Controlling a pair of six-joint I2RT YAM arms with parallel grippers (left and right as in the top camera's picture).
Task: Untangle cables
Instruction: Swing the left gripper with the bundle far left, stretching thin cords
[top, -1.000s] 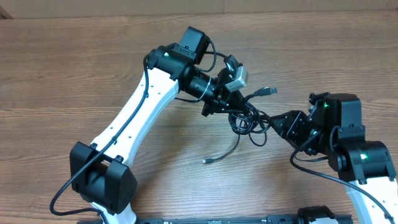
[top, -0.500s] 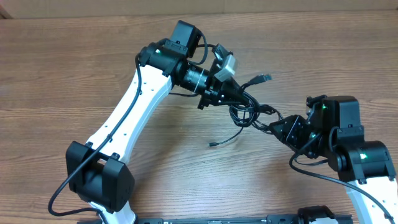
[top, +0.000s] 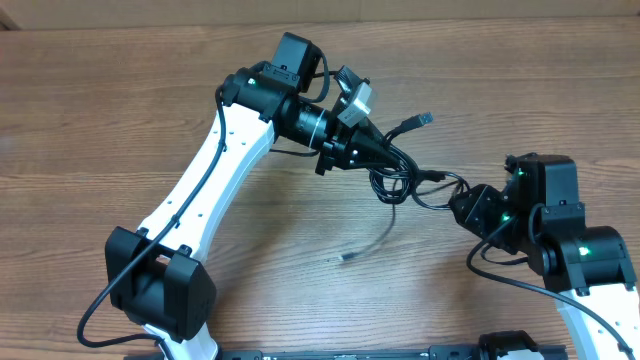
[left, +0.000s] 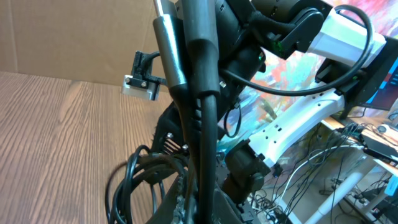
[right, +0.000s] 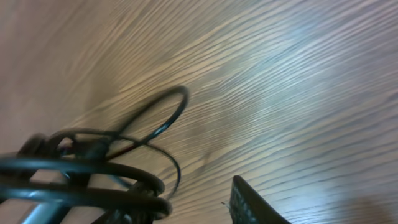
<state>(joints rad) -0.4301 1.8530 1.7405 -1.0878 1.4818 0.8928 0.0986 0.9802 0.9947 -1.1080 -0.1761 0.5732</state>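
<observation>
The cables (top: 398, 178) are a bunch of thin black cords hanging between my two grippers above the wooden table. One plug (top: 425, 120) sticks out to the upper right, and a loose end (top: 347, 258) dangles above the table. My left gripper (top: 383, 155) is shut on the upper part of the bunch. In the left wrist view its jaws (left: 205, 205) pinch the cords beside looped coils (left: 134, 180). My right gripper (top: 462, 203) sits at the loop's right end. In the right wrist view the cords (right: 93, 193) lie against one side while the other finger (right: 252, 205) stands apart.
The wooden table (top: 120, 110) stretches all round. The left arm's white link (top: 215, 180) crosses the table from the lower left. The right arm's black joint shows at the lower right.
The left gripper carried the bunch up. The right gripper drew back to the right, and a loop stretched out between them. The loose end swung in the air.
</observation>
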